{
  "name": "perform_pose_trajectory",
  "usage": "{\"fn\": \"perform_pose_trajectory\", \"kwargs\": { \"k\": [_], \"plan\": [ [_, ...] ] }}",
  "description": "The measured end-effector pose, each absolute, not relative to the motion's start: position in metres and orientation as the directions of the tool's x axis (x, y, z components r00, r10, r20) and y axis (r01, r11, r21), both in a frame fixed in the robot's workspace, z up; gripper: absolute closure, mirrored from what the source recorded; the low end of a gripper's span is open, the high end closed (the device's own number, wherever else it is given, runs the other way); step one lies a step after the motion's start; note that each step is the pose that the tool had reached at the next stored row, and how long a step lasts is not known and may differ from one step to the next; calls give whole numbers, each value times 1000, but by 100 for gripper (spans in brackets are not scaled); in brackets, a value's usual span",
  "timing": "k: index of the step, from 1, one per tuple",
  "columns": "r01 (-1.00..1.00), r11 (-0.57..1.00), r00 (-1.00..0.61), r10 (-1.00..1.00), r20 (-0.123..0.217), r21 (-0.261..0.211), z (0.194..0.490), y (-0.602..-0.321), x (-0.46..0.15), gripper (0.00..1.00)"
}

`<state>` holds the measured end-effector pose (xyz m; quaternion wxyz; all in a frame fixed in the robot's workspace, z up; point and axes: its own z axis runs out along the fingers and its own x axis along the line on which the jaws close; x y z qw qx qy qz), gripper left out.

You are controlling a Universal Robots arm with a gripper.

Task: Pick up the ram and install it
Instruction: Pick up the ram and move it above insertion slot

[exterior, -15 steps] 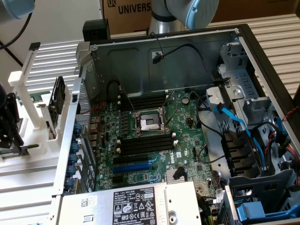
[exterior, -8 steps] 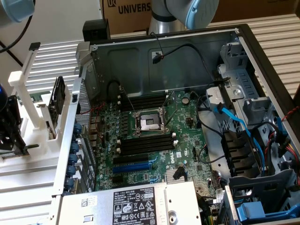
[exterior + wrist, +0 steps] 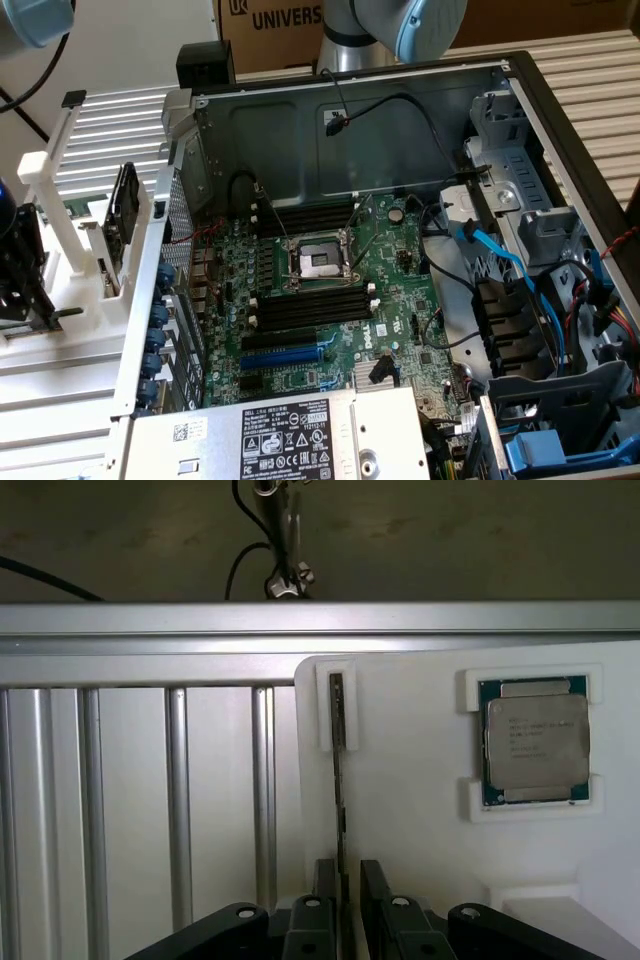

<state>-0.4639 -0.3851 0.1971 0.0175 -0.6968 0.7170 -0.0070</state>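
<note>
Where ram (image 3: 338, 742) stood on edge in white holder (image 3: 420, 820), jaws straddled its near end, set narrow, fingers (image 3: 373, 882) either side, slight gap visible on one side. Ram seen edge-on, upright. Processor chip (image 3: 535, 742) sat in holder recess, well apart from ram. Exterior view, centre frame: open computer case (image 3: 400, 130), motherboard (image 3: 400, 300), black slots (image 3: 310, 310).
</note>
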Motion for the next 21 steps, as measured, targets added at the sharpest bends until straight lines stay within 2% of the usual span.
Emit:
{"fn": "perform_pose_trajectory", "kwargs": {
  "k": [1, 11, 21],
  "plan": [
    [-999, 29, -28, -999, -15, -34, 197, -385, -464, 86],
    [-999, 29, -28, -999, -15, -35, 201, -385, -464, 86],
    [-999, 29, -28, -999, -14, -35, 228, -385, -468, 86]
  ]
}}
